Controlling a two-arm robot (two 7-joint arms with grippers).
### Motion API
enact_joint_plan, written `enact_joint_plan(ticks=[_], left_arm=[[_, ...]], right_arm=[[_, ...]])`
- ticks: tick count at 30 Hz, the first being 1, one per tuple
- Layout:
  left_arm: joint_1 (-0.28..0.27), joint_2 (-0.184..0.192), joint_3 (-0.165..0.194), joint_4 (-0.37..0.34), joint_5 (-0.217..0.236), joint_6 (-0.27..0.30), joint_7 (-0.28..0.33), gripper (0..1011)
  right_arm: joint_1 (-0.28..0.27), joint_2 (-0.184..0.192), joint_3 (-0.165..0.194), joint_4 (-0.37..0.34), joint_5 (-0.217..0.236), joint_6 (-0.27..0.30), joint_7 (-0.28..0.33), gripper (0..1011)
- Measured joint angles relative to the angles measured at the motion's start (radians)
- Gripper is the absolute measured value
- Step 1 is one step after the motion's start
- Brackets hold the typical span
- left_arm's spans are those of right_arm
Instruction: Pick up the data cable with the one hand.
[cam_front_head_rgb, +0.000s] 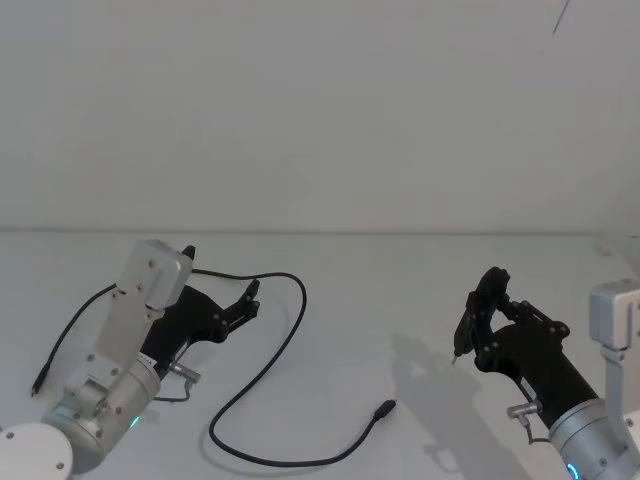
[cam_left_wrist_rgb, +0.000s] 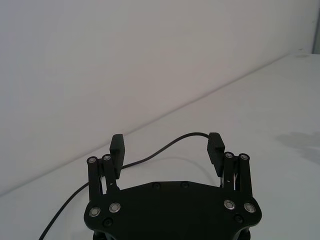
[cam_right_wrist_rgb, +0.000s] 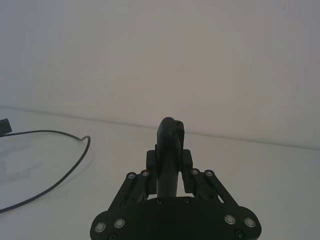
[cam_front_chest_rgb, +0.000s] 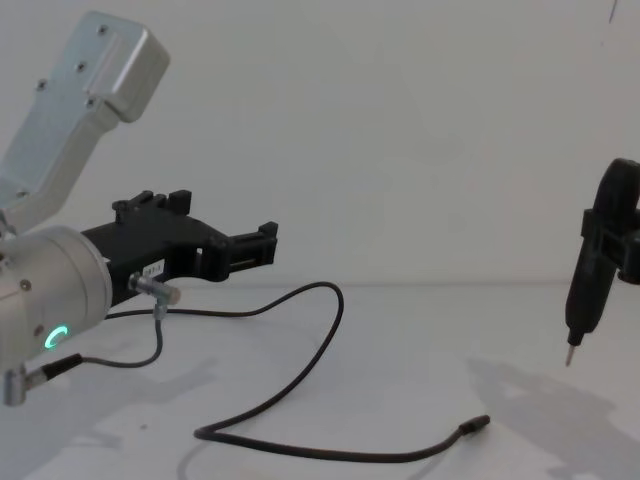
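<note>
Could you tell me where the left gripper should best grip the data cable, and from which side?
Probably the curved stretch of the data cable lying just ahead of the open left gripper, taken from above with jaws astride it: the cable is thin and lies flat on the table. The right gripper, shut on a pointed tool, hangs apart.

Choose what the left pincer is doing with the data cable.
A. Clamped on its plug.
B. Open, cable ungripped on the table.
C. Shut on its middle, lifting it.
B: the left pincer is spread wide and empty, the data cable lies loose on the table; the right pincer clamps a pointed tool.
</note>
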Motion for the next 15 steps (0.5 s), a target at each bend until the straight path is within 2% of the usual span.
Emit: enact_joint_plan(ticks=[15], left_arm=[[0.007, -0.006, -0.005, 0.002, 0.002, -0.007, 0.016, 1001]], right_arm=[[0.000, 0.000, 0.000, 0.000, 0.000, 0.000, 0.000, 279]])
